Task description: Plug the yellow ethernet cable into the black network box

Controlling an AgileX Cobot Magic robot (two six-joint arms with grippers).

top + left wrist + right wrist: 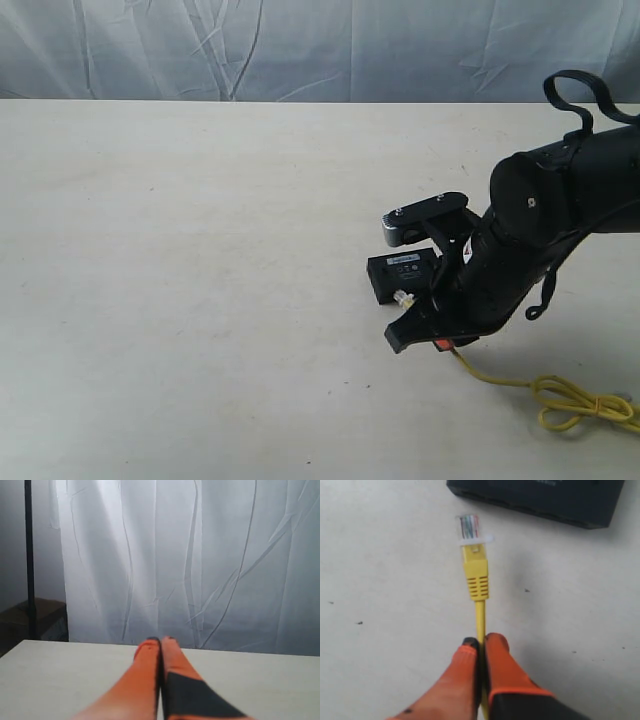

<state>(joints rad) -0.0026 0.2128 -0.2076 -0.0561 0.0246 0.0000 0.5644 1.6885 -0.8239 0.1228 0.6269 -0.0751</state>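
Note:
My right gripper (481, 641) is shut on the yellow ethernet cable (479, 615) just behind its yellow boot. The clear plug (469, 529) sticks out ahead of the fingers, a short gap from the port side of the black network box (540, 497). In the exterior view the plug (403, 297) sits just in front of the box (400, 272), the right arm partly hides the gripper, and the cable (560, 395) trails to a bundled loop at the lower right. My left gripper (161, 640) is shut on nothing, raised and facing a white curtain.
The pale table (180, 260) spreads wide to the left of the box. A white curtain (300, 45) hangs behind the table's far edge. In the left wrist view a dark pole (30, 560) stands at the side.

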